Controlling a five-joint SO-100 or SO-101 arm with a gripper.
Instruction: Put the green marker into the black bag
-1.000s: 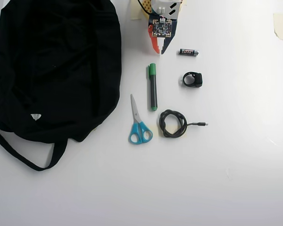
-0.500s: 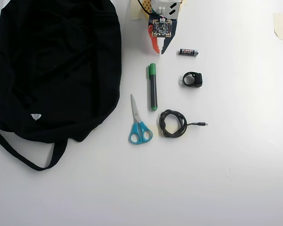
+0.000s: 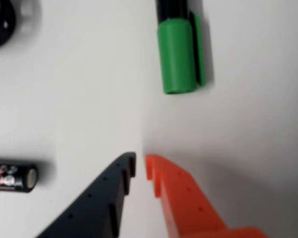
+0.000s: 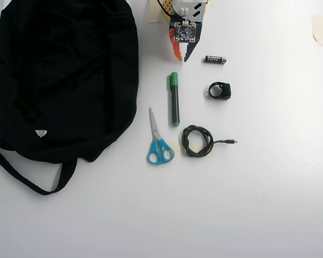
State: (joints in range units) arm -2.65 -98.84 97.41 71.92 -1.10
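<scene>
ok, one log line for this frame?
gripper: shut, empty, above table | marker: on table, untouched, cap toward gripper | bag: left of marker in overhead view | phase: pre-grasp

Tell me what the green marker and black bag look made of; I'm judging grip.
The green marker: apparently smooth plastic, its green cap showing an even, faint sheen in the wrist view. The black bag: soft matte fabric, judging by its folds and limp strap.

- In the overhead view, the arm enters from the 12 o'clock edge, and its gripper (image 4: 182, 57) points toward 6 o'clock.
- In the wrist view, the black and orange fingertips (image 3: 152, 166) stand nearly together, a narrow slit between them, gripping nothing.
</scene>
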